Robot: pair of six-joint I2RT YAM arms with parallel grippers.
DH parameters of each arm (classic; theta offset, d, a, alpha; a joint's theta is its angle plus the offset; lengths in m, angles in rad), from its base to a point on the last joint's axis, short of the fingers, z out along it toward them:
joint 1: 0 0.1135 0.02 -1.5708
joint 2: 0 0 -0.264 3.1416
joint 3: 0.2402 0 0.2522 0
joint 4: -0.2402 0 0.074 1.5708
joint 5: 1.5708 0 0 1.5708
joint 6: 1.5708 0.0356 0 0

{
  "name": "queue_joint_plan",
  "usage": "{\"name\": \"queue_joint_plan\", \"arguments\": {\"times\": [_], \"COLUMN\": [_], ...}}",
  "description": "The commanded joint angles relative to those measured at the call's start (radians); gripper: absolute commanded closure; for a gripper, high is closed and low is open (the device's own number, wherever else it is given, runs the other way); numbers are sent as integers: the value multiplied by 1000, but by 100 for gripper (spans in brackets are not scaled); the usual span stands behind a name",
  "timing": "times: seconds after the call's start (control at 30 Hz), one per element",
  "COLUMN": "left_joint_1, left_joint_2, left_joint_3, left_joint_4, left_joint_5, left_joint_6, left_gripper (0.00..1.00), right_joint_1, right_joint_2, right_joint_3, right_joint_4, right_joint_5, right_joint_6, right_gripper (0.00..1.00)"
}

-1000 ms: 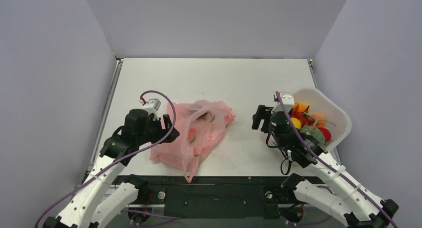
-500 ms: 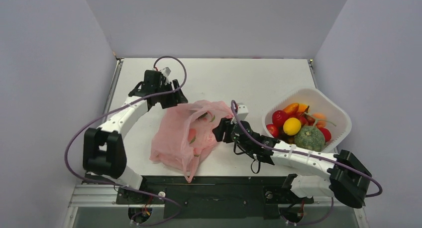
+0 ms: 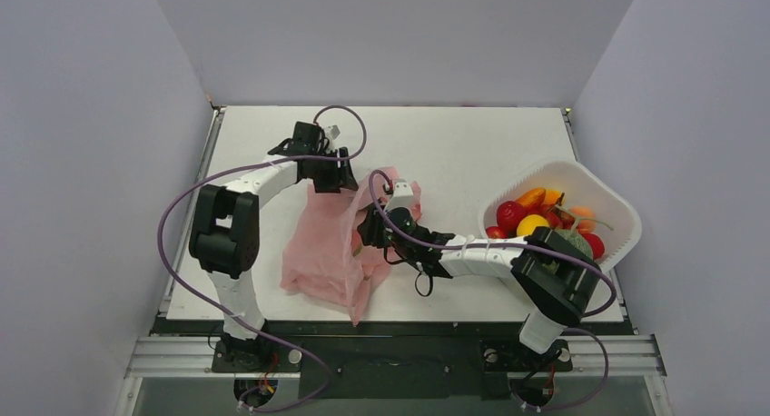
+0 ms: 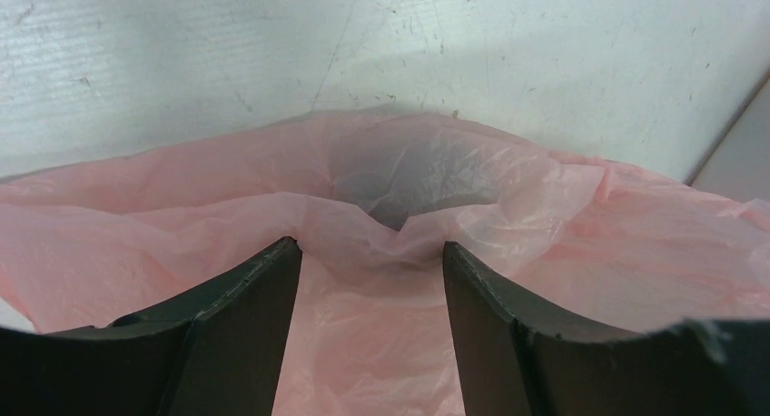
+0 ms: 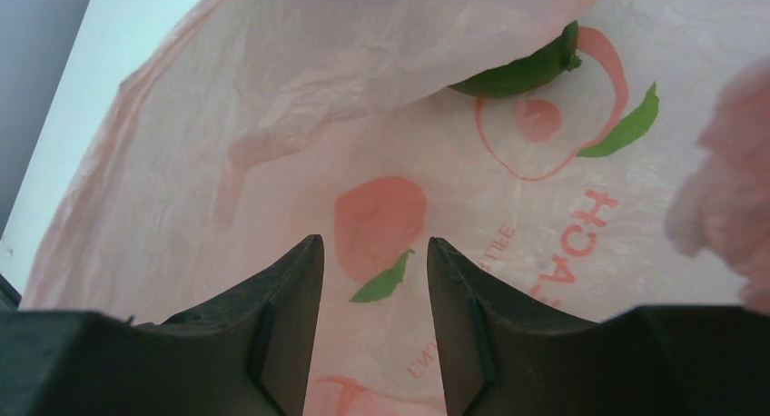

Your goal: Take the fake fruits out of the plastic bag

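The pink plastic bag (image 3: 318, 252) lies crumpled left of the table's middle. My left gripper (image 3: 338, 182) is at the bag's far edge. In the left wrist view it (image 4: 370, 252) is open, with a fold of bag film (image 4: 381, 225) between its fingers. My right gripper (image 3: 365, 232) is at the bag's right side. In the right wrist view it (image 5: 374, 245) is open and empty over the printed film (image 5: 381, 216). A green fake fruit (image 5: 522, 66) lies ahead of it, half covered by film. Other fake fruits (image 3: 531, 223) lie in the white basket.
The white basket (image 3: 607, 191) stands at the table's right edge, holding red, yellow, orange and green toy fruits, partly hidden by my right arm. Grey walls close in the table on three sides. My right arm stretches across the table between basket and bag.
My left gripper has moved right and down onto the bag's far edge. My right gripper has moved left, further onto the bag. The bag has bunched up.
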Motion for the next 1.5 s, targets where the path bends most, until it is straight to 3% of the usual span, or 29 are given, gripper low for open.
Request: {"name": "queue_joint_plan", "arguments": {"times": [0.0,0.13,0.3,0.47,0.7,1.0,1.23,1.47], "left_joint_1": [-3,-3,-9,-19,-29,-70,-79,-78], "left_joint_2": [39,102,183,214,245,263,274,279], "left_joint_3": [43,62,120,148,158,167,175,182], "left_joint_4": [40,49,2,-36,-43,-55,-64,-64], "left_joint_5": [-17,-6,22,28,50,64,75,106], "left_joint_6": [71,72,80,96,94,104,112,106], "left_gripper": [44,44,46,46,46,46,46,46], "right_joint_1": [1,1,-19,-72,-130,-166,-179,-179], "right_joint_2": [31,51,82,102,126,203,268,335], "right_joint_3": [57,87,141,157,169,173,202,251], "right_joint_4": [71,18,-44,-70,-59,72,118,129], "right_joint_5": [78,169,257,274,243,110,100,72], "right_joint_6": [25,28,-1,1,-47,-315,-500,-564], "right_gripper": [58,56,48,36,29,26,25,25]}}
